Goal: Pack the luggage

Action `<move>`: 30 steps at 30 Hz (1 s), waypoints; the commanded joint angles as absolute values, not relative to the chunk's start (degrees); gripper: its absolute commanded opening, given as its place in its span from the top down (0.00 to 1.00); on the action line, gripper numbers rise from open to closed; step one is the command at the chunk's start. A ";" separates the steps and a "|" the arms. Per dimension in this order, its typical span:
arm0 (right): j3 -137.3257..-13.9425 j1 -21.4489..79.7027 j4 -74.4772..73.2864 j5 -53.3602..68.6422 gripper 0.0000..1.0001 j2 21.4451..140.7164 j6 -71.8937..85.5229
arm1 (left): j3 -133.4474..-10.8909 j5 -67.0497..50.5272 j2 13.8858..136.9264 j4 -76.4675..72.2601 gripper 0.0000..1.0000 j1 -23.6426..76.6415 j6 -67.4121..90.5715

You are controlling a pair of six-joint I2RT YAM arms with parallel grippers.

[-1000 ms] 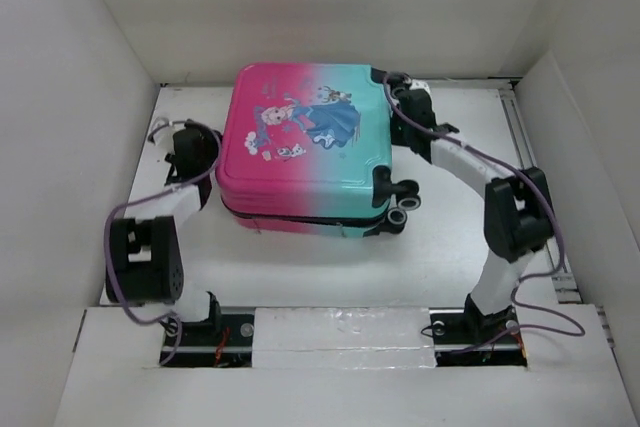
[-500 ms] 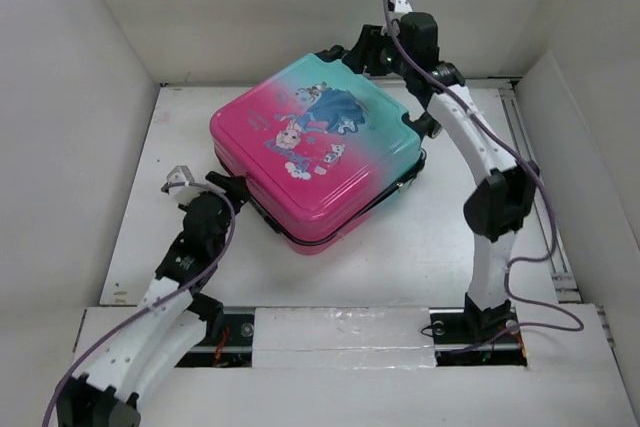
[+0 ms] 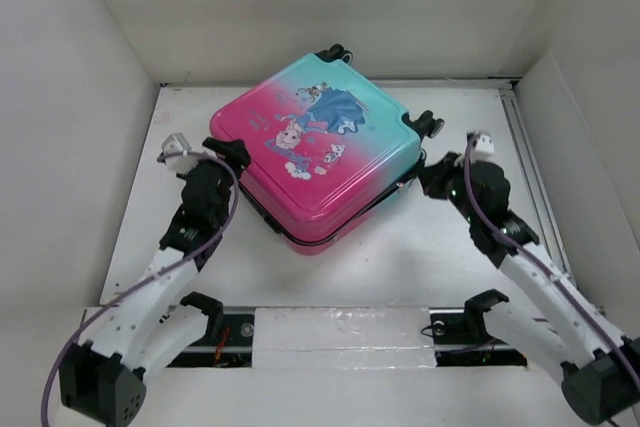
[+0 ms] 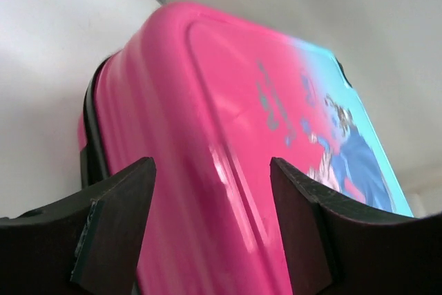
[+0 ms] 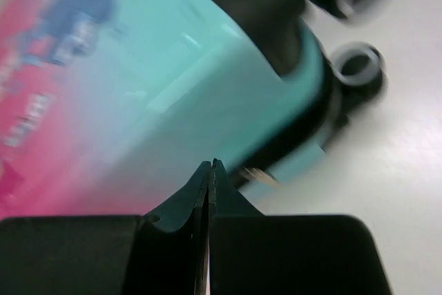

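The luggage [image 3: 320, 152] lies closed and flat on the table, turned diagonally, pink end toward the left arm, teal end with black-and-white wheels [image 3: 432, 124] to the back right. My left gripper [image 3: 225, 154] is open at the pink corner; in the left wrist view the pink shell [image 4: 207, 170] fills the gap between the fingers [image 4: 114, 226]. My right gripper [image 3: 428, 179] is shut and empty, its tip beside the teal side near the zipper seam [image 5: 304, 129] and a wheel [image 5: 356, 67].
White walls enclose the table on the left, back and right. A metal rail [image 3: 530, 177] runs along the right edge. The arm bases sit at the near edge [image 3: 340, 332].
The right arm has swung from the far teal corner down to the suitcase's right side. The left gripper has moved up to the pink corner. The suitcase stays in its diagonal pose.
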State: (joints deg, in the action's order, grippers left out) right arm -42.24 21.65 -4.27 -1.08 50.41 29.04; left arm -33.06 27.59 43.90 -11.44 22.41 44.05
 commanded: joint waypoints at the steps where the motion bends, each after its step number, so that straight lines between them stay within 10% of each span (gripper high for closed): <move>1: -35.09 22.32 -5.09 -13.87 1.00 40.71 33.13 | -45.82 26.48 51.04 -20.39 0.35 18.38 42.98; 13: -42.24 20.57 2.37 1.39 1.00 66.43 32.26 | -89.55 8.36 94.73 -0.98 0.33 4.15 33.84; 30: -81.54 18.47 6.15 9.41 1.00 98.00 30.41 | -52.48 5.55 59.80 -19.34 0.39 6.06 41.48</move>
